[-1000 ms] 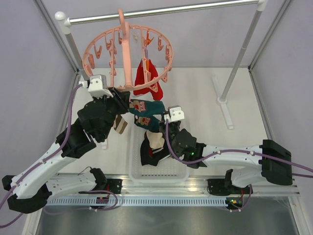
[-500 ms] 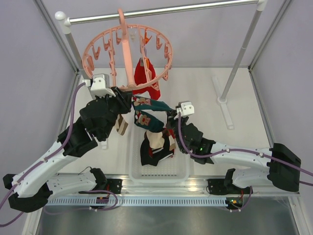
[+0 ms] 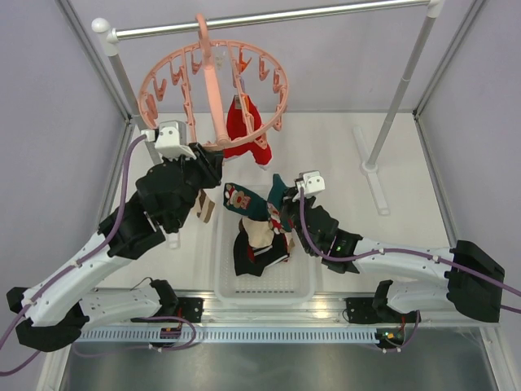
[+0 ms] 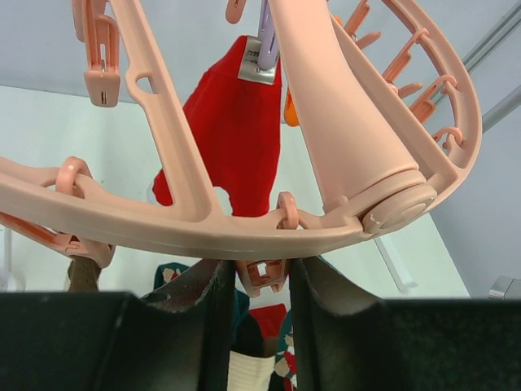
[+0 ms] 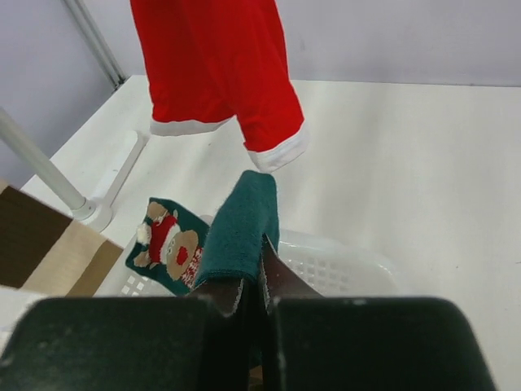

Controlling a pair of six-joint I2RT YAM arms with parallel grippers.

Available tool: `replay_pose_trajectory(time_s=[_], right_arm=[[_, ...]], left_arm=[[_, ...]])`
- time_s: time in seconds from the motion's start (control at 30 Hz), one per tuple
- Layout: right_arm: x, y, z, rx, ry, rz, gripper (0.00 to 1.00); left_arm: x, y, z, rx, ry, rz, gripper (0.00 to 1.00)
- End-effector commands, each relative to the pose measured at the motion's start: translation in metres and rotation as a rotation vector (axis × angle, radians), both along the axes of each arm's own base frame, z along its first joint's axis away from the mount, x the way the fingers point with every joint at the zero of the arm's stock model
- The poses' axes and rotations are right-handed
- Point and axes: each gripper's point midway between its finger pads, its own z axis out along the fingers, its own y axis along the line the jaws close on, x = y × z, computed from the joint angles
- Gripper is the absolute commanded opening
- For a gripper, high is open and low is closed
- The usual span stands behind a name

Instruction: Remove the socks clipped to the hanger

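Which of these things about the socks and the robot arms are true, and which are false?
1. The red socks hang clipped to the pink hanger. True.
2. The right arm's jaws are open and empty. False: they are shut on a teal sock.
3. The left arm's jaws have a pink clip between them. True.
4. The white basket has nothing in it. False: some socks lie in it.
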Motion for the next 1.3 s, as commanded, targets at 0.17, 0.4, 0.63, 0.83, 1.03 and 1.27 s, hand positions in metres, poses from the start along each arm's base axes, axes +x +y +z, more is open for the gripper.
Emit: replay_pose_trajectory(time_s=[0.17,0.4,0.63,0.83,1.03,1.27], right_arm=[[-0.016,0.043,-0.005,0.041,0.037,0.217,0.13],[-0.022,0.055,-0.003,0.008,0.054,0.285,0.47],[-0.030,0.055,0.020,0.005,0.026,0.323,0.57],[-0.035,0.060,0.031,-0.041,-0.007,0.309,0.59],[-0.037,0.051,0.029,-0.047,-0.012,0.301,0.61],[-0.043,0.056,0.006,-0.159,0.044,0.348,0.63]], left_arm=[[0.003,-0.014,0.014,0.012,-0.023,-0.051,0.02],[0.005,-0.022,0.017,0.023,-0.025,-0.072,0.02],[0.008,-0.031,0.022,0.024,-0.029,-0.092,0.02],[0.010,-0.036,0.025,0.028,-0.032,-0.103,0.02],[0.010,-0.036,0.025,0.029,-0.031,-0.103,0.02],[0.011,-0.039,0.027,0.026,-0.032,-0.109,0.02]])
